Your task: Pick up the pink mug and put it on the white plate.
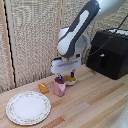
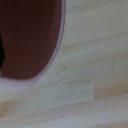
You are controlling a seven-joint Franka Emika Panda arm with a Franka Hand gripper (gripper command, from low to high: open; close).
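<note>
The step in hand looks like the approach and grasp: the tool, a white boxy block with two short dark blue fingers at the end of the white arm, sits right on top of the small matte pink mug, which stands upright on the pale wooden worktop. The mug is not on the plate and, as far as the exterior view tells, its base rests on the wood.

The wrist view is filled on one side by the mug's dark interior and its thin pink rim, seen from very close above, with bare wood grain beside it. A dark sliver at the picture's edge may be a finger, but it is too blurred to say. The fingers are spread wide, not yet pinching the rim.

The large round white platter with the speckled orange-brown rim lies near the worktop's back edge, towards the exterior view's left, a short way from the mug. A small yellow object lies between them, nearer the mug, and a small white bowl with yellow contents is just behind the mug.

The grip is not yet made; the next move calls for closing gently on the mug's wall, then a straight lift clear of the yellow object before carrying it over the platter.
</note>
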